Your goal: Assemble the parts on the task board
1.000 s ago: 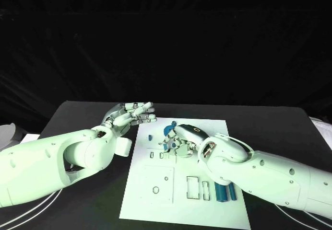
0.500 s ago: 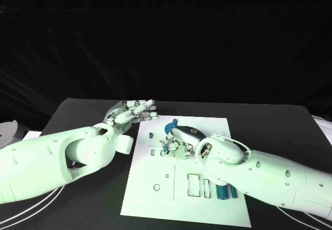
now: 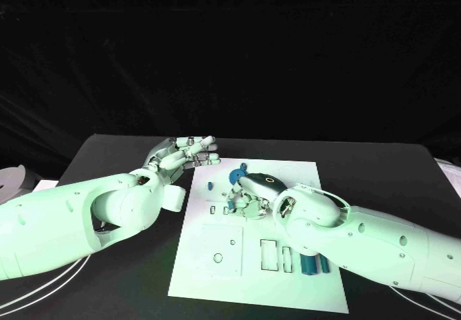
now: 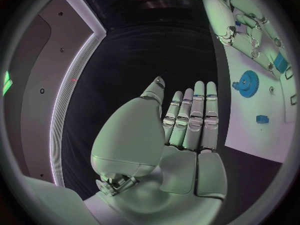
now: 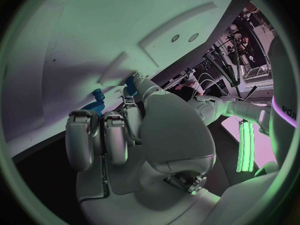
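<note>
**Right hand working a small part over the board**

The task board (image 3: 254, 267) lies in the middle of the worktop (image 3: 384, 167). The right hand (image 3: 252, 197) hovers near the board's far edge, its fingers (image 5: 94, 145) curled beside a small blue part (image 5: 97, 96); whether they grip it I cannot tell. A blue gear (image 3: 236, 177) sits just beyond. The left hand (image 3: 182, 157) hovers by the board's far left corner, fingers straight, holding nothing. The parts look light, stiff and slick: best pinched by their sides.

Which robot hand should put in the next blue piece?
Probably the right hand: it is over the white task board, fingers beside the blue gear. The left hand hovers open off the board's edge.
</note>
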Robot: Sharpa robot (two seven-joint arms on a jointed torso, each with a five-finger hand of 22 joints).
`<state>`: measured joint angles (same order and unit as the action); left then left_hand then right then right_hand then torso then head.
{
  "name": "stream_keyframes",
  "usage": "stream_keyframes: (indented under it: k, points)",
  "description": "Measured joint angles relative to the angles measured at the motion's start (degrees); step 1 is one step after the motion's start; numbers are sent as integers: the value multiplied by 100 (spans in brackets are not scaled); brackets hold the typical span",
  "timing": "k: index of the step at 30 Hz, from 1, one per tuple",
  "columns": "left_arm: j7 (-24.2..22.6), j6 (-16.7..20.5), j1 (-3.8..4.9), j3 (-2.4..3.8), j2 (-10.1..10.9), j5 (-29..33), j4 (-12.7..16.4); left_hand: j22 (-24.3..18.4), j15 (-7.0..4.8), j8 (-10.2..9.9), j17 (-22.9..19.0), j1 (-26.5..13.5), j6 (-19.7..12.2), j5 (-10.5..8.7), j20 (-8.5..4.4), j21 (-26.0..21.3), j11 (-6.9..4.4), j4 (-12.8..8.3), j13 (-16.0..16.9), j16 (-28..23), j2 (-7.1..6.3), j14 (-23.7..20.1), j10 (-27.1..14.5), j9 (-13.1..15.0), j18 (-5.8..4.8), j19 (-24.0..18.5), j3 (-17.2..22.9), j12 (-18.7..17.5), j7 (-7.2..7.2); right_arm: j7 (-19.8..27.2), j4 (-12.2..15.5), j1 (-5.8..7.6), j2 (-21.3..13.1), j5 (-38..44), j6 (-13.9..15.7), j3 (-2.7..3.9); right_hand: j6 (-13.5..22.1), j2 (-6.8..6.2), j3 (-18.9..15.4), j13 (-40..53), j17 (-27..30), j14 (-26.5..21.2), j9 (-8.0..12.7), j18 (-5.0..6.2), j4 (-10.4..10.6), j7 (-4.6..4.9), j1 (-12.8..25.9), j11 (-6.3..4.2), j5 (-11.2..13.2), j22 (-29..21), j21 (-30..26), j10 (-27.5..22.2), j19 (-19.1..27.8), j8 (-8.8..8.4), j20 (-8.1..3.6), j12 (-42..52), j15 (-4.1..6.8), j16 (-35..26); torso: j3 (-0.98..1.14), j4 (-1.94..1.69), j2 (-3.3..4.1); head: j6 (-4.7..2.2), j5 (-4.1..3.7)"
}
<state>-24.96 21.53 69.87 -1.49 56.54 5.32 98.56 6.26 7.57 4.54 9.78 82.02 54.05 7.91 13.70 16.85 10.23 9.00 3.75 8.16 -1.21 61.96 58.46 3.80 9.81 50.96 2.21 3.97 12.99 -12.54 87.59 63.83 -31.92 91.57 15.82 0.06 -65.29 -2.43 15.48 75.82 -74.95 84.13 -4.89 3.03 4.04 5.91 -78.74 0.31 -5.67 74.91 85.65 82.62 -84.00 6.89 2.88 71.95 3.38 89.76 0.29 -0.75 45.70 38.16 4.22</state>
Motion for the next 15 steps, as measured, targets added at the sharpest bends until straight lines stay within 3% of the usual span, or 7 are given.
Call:
stream_keyframes:
  k: [15]
  points:
    - [0,-1,0,0,7,3,-2,0,0,0,-1,0,0,0,0,0,0,0,0,0,0,0,0,0,0,0,0,0,0,-83,144,-6,-65,96,-185,10,0,-51,-31,160,1,0,-38,1,16,0,105,7,-32,-1,-24,-7,0,0,0,-47,0,0,-1,3,2,41,4]
